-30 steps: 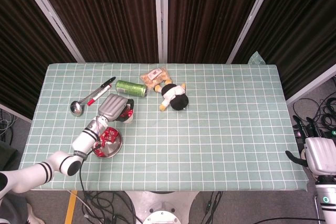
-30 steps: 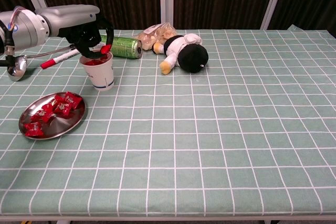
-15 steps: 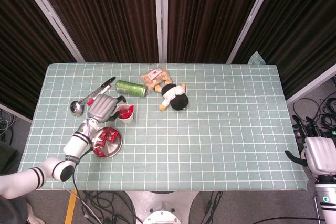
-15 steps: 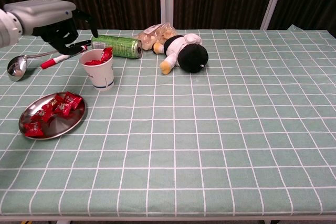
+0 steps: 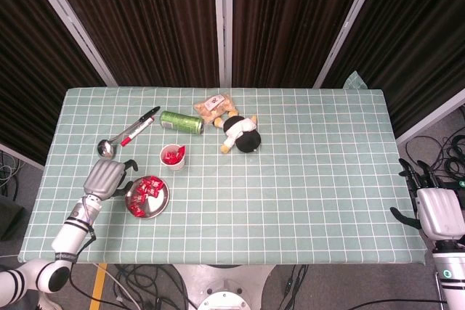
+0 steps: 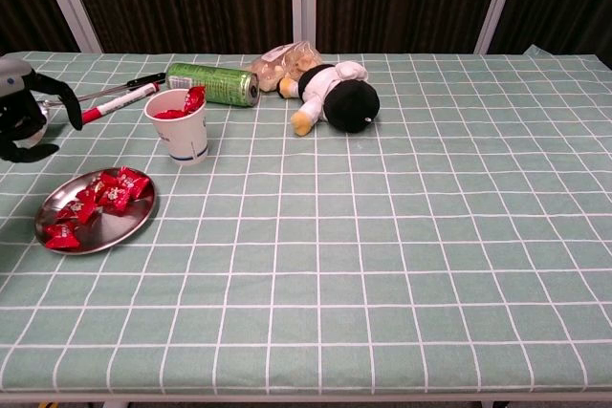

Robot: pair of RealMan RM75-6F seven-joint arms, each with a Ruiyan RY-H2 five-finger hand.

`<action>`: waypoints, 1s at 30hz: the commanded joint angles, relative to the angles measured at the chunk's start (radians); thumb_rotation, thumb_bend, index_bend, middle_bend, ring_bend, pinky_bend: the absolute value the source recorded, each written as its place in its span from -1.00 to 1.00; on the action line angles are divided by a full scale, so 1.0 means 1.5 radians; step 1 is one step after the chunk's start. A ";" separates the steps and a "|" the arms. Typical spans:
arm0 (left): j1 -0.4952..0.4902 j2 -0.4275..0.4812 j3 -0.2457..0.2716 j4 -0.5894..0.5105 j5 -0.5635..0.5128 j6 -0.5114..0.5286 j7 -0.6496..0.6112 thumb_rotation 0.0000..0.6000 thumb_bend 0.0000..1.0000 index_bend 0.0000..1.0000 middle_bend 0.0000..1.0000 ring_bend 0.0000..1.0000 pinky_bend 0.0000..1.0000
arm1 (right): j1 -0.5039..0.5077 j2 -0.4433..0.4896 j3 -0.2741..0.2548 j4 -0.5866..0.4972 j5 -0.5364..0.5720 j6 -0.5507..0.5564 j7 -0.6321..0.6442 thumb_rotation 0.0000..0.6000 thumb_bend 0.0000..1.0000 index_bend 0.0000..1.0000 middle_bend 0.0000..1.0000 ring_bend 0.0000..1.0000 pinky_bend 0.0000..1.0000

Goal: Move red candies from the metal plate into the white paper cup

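At the left edge the left hand (image 5: pixel 106 177) hovers with fingers apart, holding nothing. Just right of it the metal plate (image 5: pixel 157 208) carries red candies (image 5: pixel 145 189). Above, the white paper cup (image 5: pixel 173 157) holds more candies. At the lower right corner, the right hand (image 5: pixel 430 211) is off the table, fingers spread.

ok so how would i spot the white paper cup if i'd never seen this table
Start at the green checked table and go to its left side, where a round metal plate of red candies sits. The white paper cup stands upright just beyond it, nearer the green can. It is the only white container, with red candies showing at its rim.
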State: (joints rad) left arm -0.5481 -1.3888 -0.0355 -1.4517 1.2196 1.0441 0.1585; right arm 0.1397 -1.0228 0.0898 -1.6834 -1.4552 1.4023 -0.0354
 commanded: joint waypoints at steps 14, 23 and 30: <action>0.021 -0.047 0.027 0.032 -0.010 -0.032 0.046 1.00 -0.28 -0.07 0.87 0.74 1.00 | -0.002 0.005 0.000 -0.007 0.002 0.003 -0.007 1.00 -0.83 -0.92 -0.44 -0.86 -0.46; 0.029 -0.062 0.025 0.042 -0.004 -0.035 0.044 1.00 -0.34 -0.06 0.87 0.74 1.00 | -0.002 0.005 -0.001 -0.011 0.003 0.004 -0.011 1.00 -0.83 -0.92 -0.44 -0.86 -0.46; 0.028 -0.079 0.022 0.065 -0.008 -0.049 0.043 1.00 -0.35 0.02 0.88 0.74 1.00 | -0.003 0.005 -0.001 -0.012 0.005 0.005 -0.013 1.00 -0.83 -0.92 -0.44 -0.86 -0.46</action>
State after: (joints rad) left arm -0.5063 -1.5026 -0.0012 -1.3603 1.2083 0.9724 0.2237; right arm 0.1352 -1.0147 0.0888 -1.7019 -1.4475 1.4091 -0.0548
